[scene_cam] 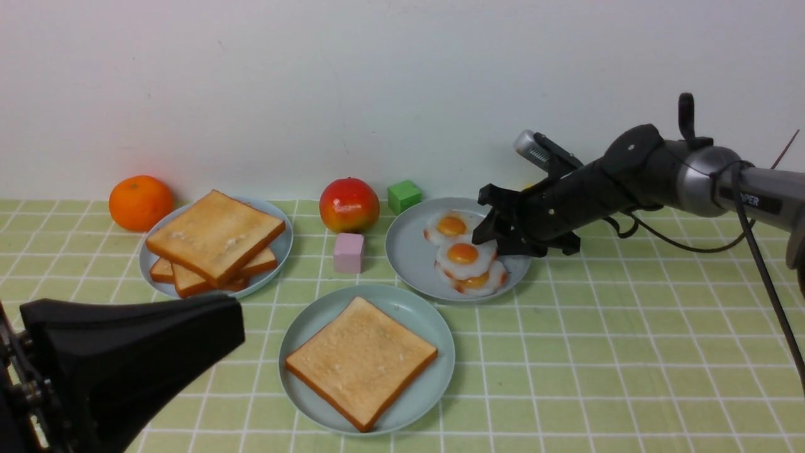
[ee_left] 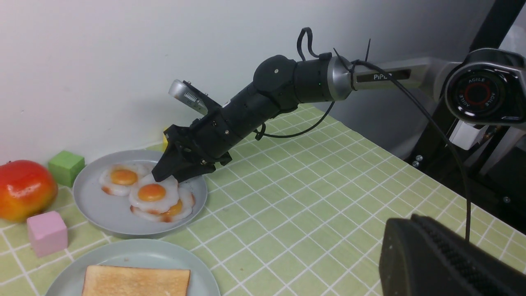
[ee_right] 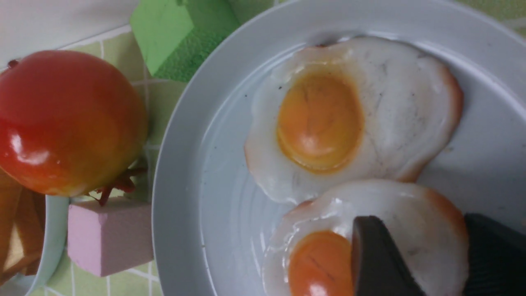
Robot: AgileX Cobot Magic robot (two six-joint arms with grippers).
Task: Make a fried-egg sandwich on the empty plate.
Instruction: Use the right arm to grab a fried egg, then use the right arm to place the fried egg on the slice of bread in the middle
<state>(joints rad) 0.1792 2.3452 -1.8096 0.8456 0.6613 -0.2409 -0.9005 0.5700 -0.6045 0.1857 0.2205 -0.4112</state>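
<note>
The empty plate (scene_cam: 409, 308), pale mint-green, sits front centre and holds one toast slice (scene_cam: 361, 362); both also show in the left wrist view, plate (ee_left: 135, 255) and toast (ee_left: 135, 281). A grey-blue plate (scene_cam: 409, 251) behind it on the right holds three fried eggs. My right gripper (scene_cam: 487, 242) reaches down onto that plate. Its jaws are closing on the white edge of the top fried egg (scene_cam: 463, 255), which still lies on the egg below; the right wrist view shows the gripper (ee_right: 423, 230) and the egg (ee_right: 324, 263). My left gripper (scene_cam: 239, 327) hangs shut and empty at front left.
A second grey-blue plate (scene_cam: 284, 246) at back left carries a stack of toast slices (scene_cam: 214, 236). An orange (scene_cam: 141, 202), a red-yellow fruit (scene_cam: 349, 204), a green cube (scene_cam: 404, 195) and a pink cube (scene_cam: 349, 252) stand near the back wall.
</note>
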